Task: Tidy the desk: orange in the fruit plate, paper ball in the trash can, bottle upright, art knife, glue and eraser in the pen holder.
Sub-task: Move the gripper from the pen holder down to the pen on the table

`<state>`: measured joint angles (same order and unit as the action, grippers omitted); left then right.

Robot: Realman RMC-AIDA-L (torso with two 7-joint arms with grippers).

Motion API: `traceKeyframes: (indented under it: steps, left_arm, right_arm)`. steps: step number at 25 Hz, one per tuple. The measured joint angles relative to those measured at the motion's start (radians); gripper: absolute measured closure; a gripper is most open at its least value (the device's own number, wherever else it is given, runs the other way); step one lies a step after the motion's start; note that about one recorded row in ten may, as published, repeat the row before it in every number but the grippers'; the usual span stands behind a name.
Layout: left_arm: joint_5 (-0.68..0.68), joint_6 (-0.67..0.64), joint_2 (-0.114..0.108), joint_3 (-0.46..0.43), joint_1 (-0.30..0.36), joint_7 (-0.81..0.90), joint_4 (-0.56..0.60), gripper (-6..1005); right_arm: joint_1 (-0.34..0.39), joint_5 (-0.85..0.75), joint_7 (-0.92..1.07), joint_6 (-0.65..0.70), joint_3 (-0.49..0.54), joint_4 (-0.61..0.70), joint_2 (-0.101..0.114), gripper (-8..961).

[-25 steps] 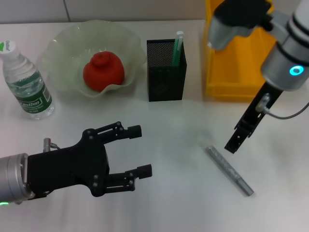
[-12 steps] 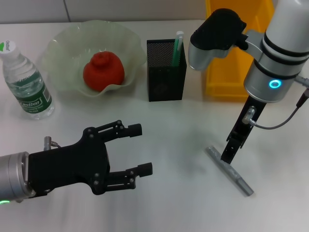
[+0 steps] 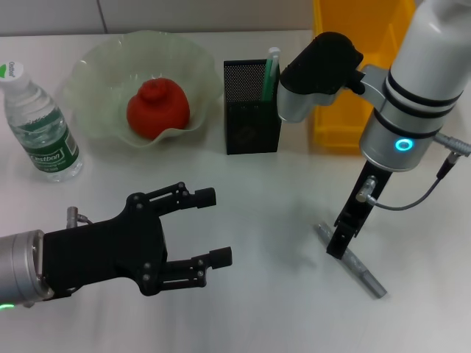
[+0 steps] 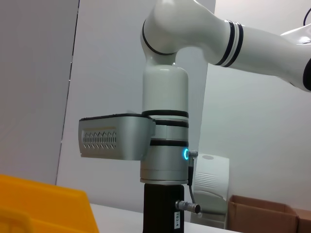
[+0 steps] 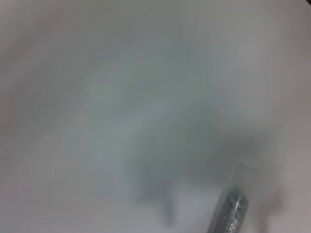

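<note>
The grey art knife lies flat on the white table at the right; it also shows in the right wrist view. My right gripper points straight down with its tip at the knife's far-left end. My left gripper is open and empty, over the table at the front left. The orange sits in the fruit plate. The bottle stands upright at the far left. The pen holder holds a green and white stick. The paper ball and eraser are out of view.
The yellow trash can stands at the back right, behind my right arm, and its rim shows in the left wrist view. A grey cable loops from the right wrist. Bare table lies between the two grippers.
My right arm has swung left and down, and its gripper has come from beside the art knife onto the knife's left end. The left arm has not moved.
</note>
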<state>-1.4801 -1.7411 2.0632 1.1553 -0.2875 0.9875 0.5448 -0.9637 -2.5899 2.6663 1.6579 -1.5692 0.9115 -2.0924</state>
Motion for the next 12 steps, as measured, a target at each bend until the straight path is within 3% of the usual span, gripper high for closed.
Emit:
traceKeyframes:
  steps: [5, 12]
  left_arm:
    - [0.000, 0.000, 0.000, 0.000, 0.001, 0.000, 0.000, 197]
    - [0.002, 0.000, 0.000, 0.000, 0.004, 0.000, 0.002, 197]
  right_arm:
    - [0.003, 0.014, 0.002, -0.007, -0.002, -0.002, 0.000, 197]
    - [0.003, 0.018, 0.003, -0.009, -0.002, -0.023, 0.000, 322]
